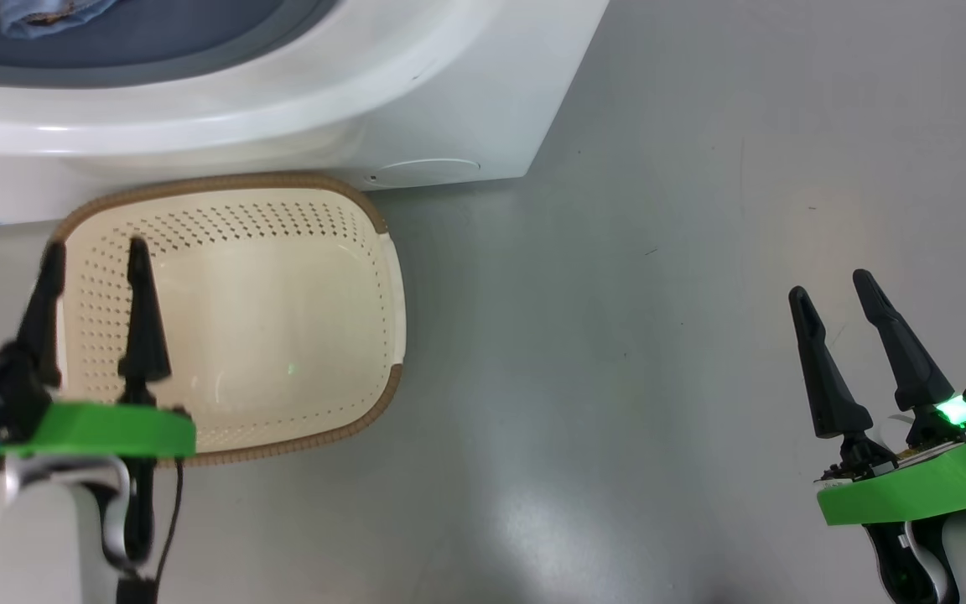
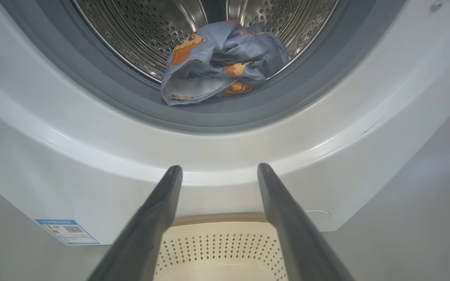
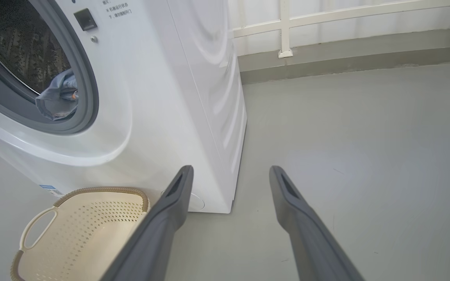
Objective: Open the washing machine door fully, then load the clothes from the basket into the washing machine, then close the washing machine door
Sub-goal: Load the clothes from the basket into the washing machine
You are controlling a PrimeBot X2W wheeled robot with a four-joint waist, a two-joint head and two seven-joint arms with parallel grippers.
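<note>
Clothes (image 2: 221, 62) bundled at the drum mouth of the washing machine (image 2: 92, 164), hem on the grey gasket (image 2: 193, 117). Basket (image 1: 223, 181) on the floor just before it. Blue label (image 2: 66, 231) carries a QR code, its text illegible. Left gripper (image 1: 95, 247) and right gripper (image 1: 828, 283) are released and hold nothing.

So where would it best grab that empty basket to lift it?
By the cream loop handle at the basket's short end, coming from above: the basket sits upright, and the handle's open slot should let one finger slip under it.

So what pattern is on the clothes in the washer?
Blue-grey clothes with orange motifs; clearest in left wrist view.
</note>
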